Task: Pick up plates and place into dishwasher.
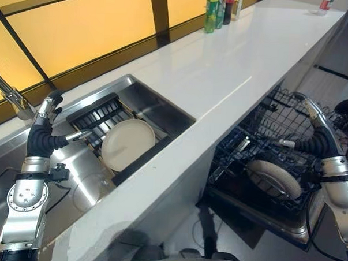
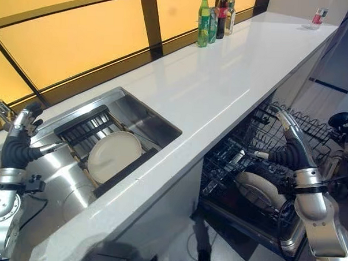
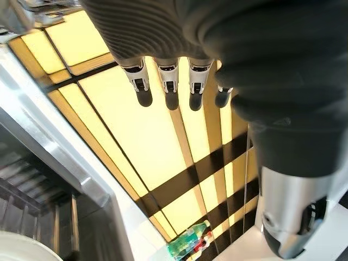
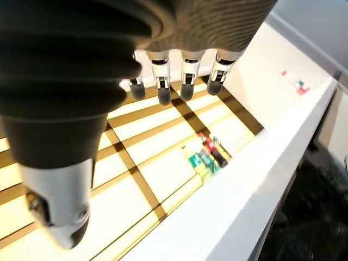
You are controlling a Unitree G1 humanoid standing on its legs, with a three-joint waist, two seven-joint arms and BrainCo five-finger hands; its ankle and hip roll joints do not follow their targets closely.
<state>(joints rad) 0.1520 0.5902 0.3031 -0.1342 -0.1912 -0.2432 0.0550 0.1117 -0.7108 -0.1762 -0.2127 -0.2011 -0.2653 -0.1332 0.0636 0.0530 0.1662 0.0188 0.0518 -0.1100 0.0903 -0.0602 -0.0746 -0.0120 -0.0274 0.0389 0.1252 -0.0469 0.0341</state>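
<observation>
While one round cream plate (image 1: pixel 127 143) lies in the steel sink (image 1: pixel 163 104) and another (image 1: pixel 274 177) sits in the dishwasher's wire rack (image 1: pixel 266 126), our left hand (image 1: pixel 48 107) and right hand (image 1: pixel 313 113) hover empty, fingers straight. We should lower the left hand over the sink plate's rim.

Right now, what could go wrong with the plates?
The plate in the sink leans on a black rack, so a clumsy grab by the open left hand might make it slip and chip. The dishwasher already holds a plate near the open right hand, so the next plate could knock it or snag the wire basket.
</observation>
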